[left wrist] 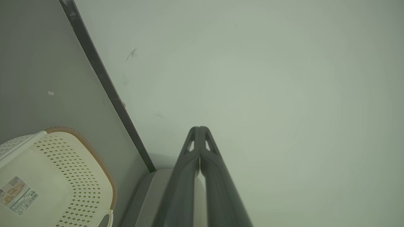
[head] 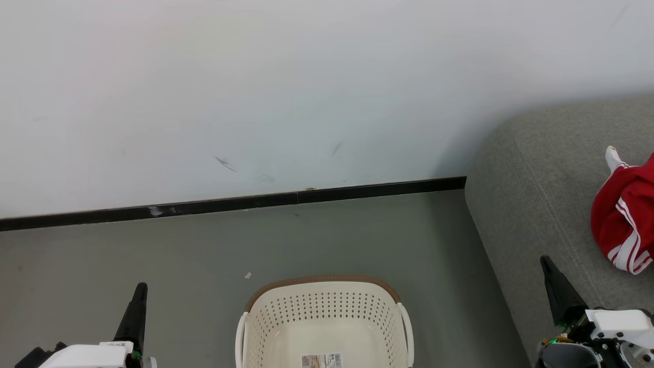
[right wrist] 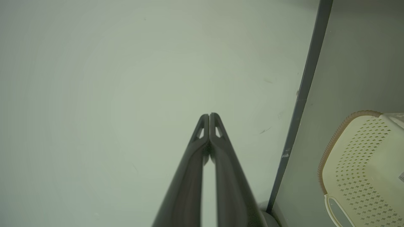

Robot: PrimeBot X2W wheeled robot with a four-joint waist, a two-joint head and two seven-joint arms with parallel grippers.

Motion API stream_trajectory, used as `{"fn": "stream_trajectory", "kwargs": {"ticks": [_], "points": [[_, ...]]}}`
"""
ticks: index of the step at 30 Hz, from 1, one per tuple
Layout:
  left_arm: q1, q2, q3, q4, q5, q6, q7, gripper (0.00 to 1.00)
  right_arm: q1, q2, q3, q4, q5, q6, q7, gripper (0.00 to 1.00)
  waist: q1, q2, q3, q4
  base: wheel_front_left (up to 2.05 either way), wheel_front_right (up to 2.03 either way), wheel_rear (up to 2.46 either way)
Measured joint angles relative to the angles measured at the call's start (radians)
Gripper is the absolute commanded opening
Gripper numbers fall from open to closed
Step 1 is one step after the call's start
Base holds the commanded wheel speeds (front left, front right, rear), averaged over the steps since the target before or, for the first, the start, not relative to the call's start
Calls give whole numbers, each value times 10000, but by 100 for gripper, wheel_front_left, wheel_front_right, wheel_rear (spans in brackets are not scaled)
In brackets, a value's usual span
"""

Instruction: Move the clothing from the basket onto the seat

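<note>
On the seat (head: 531, 194) lies the clothing (head: 623, 220).

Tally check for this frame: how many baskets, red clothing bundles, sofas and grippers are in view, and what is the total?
basket: 1
red clothing bundle: 1
sofa: 1
grippers: 2 (left gripper, right gripper)
Total: 5

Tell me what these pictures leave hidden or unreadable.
- basket: near part cut by head view's bottom edge.
- label inside it: print too small, head view.
- red clothing on the sofa: cut by head view's right edge; garment count unclear.
</note>
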Motion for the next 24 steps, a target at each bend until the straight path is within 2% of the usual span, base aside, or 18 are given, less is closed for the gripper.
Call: {"fn": "stream_trajectory", "kwargs": {"ticks": [24], "points": [[-13,-2,25,33,0,-4,2,0,0,27,-42,13,-10,0,8,0,0,0,-1,0,0,0,0]]}}
